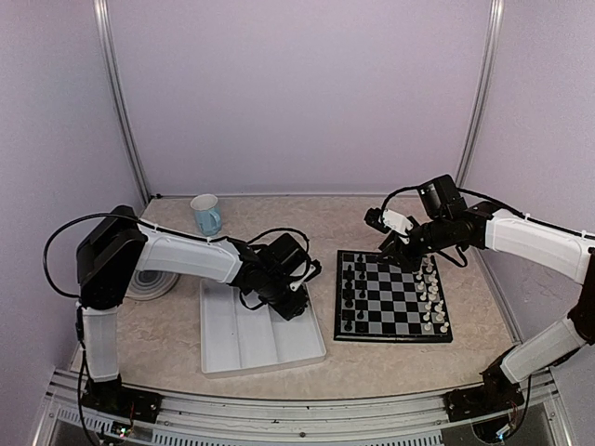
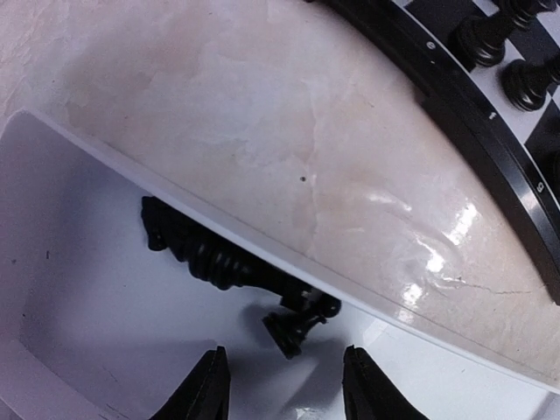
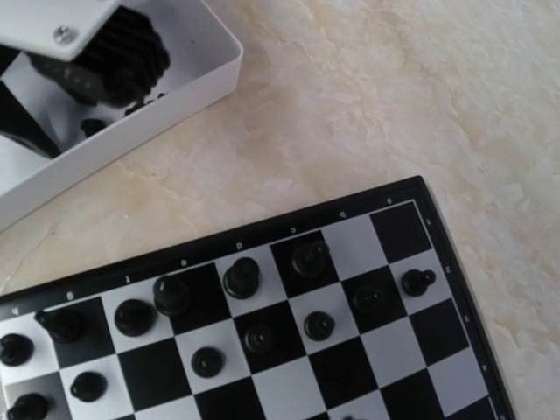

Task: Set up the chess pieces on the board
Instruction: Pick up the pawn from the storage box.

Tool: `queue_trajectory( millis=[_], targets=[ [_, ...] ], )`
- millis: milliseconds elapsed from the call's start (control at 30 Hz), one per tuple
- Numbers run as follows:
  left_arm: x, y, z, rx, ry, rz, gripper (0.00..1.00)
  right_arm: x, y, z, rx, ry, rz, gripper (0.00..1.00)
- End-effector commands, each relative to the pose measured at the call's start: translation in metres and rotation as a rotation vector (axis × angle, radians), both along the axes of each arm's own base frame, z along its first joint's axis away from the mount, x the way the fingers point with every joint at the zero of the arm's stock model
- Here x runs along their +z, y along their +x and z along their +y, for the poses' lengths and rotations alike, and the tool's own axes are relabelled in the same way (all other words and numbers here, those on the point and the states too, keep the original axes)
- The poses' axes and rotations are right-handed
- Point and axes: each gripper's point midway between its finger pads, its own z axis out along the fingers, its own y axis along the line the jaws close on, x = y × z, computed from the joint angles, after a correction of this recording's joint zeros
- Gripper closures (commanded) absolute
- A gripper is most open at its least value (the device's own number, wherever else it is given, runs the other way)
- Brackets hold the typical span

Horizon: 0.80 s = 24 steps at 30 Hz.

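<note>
Left arm [image 1: 186, 255] over tray [image 1: 242, 346]; right arm [image 1: 530, 237] over board [image 1: 390, 307].

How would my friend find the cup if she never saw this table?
Start at the white tray on the left side of the table. Look beyond it toward the back wall, where the cup stands upright. It is the only pale blue thing.

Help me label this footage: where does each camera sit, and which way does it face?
Top external: above and behind the bases, looking down on the table; left arm and right arm show.
Left wrist: looks down into the tray at lying black pieces; own fingertips show at the bottom.
Right wrist: looks down on the board; none of its fingers show.
Shared: both wrist views show tray and board.
</note>
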Motion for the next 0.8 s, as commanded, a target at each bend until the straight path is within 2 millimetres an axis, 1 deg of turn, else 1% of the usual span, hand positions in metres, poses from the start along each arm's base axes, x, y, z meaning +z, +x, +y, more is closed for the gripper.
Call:
queue_trajectory(
  millis=[0,133,300,400,500,633,767],
  targets=[
    [0.006,0.019,0.008,-0.022,-0.004,-0.055,0.53,0.002,0.002,-0.006,-0.015,-0.008,-0.018,0.69],
    [0.015,0.016,-0.001,-0.11,-0.041,-0.079,0.53,0.0,0.003,-0.007,-0.018,-0.012,-0.017,0.69],
    [0.015,0.01,-0.013,-0.18,-0.073,-0.056,0.57,0.001,0.003,-0.009,-0.024,-0.012,-0.025,0.69],
    [0.012,0.009,-0.018,-0.202,-0.073,-0.055,0.57,0.0,0.002,-0.01,-0.024,-0.013,-0.025,0.69],
    [0.009,0.013,-0.019,-0.201,-0.052,-0.072,0.57,0.0,0.001,-0.011,-0.024,-0.013,-0.025,0.69],
    [0.004,0.013,-0.019,-0.208,-0.038,-0.073,0.57,0.0,0.0,-0.011,-0.023,-0.01,-0.024,0.69],
    [0.0,0.007,-0.019,-0.229,-0.027,-0.065,0.58,0.001,0.0,-0.01,-0.02,-0.008,-0.027,0.69]
  ],
)
